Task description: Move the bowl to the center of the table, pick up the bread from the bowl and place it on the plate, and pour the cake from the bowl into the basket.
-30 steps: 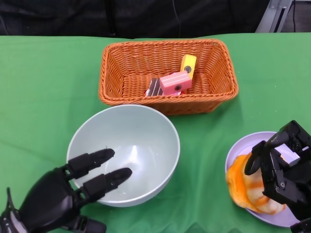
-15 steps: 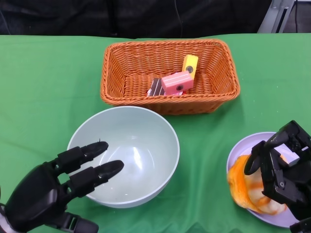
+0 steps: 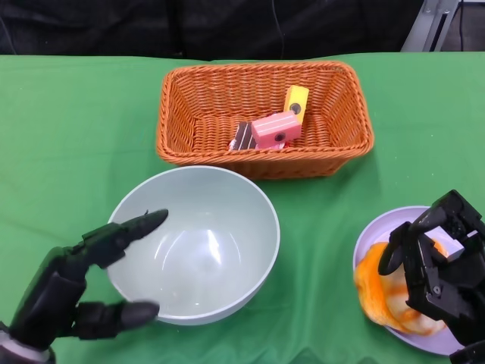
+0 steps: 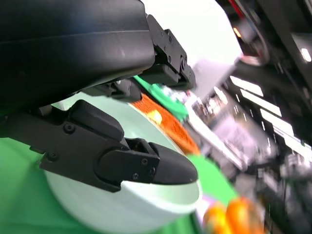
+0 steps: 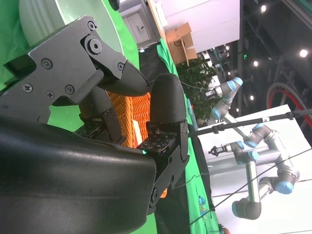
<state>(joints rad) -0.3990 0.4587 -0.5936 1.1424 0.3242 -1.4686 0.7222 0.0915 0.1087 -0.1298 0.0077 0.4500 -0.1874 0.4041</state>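
Note:
The pale green bowl (image 3: pixel 198 241) stands empty near the table's middle, in front of the wicker basket (image 3: pixel 264 117). Pink, yellow and dark cake pieces (image 3: pixel 271 129) lie in the basket. My left hand (image 3: pixel 72 284) hovers at the bowl's near-left rim, fingers spread apart and holding nothing; the left wrist view shows the bowl (image 4: pixel 141 195) just beyond the fingers. At the right, the orange bread (image 3: pixel 383 292) lies on the lilac plate (image 3: pixel 371 235). My right hand (image 3: pixel 439 265) is over the plate, fingers curled beside the bread; whether it holds it is unclear.
A green cloth (image 3: pixel 68 129) covers the table. A dark backdrop runs behind the far edge. The right wrist view shows the basket (image 5: pixel 134 107) and, far off, other robot arms in the room.
My left hand has drawn back from inside the bowl to its near-left rim and closed its fingers slightly. The bowl, basket and right hand stay where they were.

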